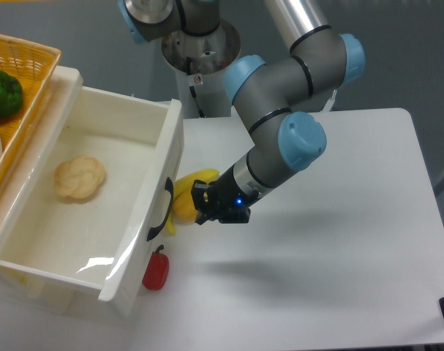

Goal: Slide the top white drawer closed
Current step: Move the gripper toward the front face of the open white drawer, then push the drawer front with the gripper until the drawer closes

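Top white drawer (97, 212): stands open, you see no readable writing.
Jaws (205, 206): spacing unclear, near black handle (162, 210).

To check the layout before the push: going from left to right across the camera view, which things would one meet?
Green pepper → round bread in the top white drawer → black handle → tool → bare white table.
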You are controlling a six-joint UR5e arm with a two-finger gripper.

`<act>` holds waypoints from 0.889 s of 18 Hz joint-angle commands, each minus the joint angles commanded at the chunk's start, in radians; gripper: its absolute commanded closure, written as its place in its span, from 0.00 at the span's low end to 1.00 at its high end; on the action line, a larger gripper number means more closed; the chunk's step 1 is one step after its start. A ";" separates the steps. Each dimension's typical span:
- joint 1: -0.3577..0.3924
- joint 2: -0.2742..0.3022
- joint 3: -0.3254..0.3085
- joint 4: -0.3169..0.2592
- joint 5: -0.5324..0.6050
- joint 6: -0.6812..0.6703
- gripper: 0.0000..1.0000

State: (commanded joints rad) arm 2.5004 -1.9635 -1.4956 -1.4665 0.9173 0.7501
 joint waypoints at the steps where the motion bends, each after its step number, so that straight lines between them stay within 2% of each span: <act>1: -0.002 0.000 0.000 -0.002 -0.002 -0.005 0.94; 16: -0.029 0.043 -0.035 -0.040 -0.006 -0.015 0.94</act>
State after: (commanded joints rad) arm 2.4712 -1.9205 -1.5309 -1.5064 0.9112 0.7348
